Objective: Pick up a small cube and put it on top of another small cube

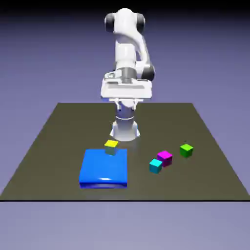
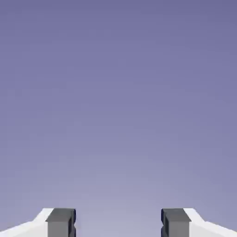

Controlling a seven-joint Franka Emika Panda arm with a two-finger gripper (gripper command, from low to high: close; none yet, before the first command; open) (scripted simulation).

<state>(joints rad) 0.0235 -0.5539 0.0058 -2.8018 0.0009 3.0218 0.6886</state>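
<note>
The small bright green cube (image 1: 186, 150) sits on the dark table towards the exterior view's right. A magenta cube (image 1: 165, 157) and a cyan cube (image 1: 156, 166) stand close together just to its left, nearer the front. My gripper (image 1: 126, 93) hangs high above the table's back middle, far from all the cubes. In the hand view the gripper (image 2: 118, 223) is open: its grey fingertips (image 2: 61, 222) stand wide apart with only plain backdrop between them. No cube shows in the hand view.
A large flat blue block (image 1: 104, 168) lies at the front left of the middle. A small yellow cube (image 1: 111, 145) sits at its far edge. The dark table (image 1: 58, 132) ends just in front of the blue block.
</note>
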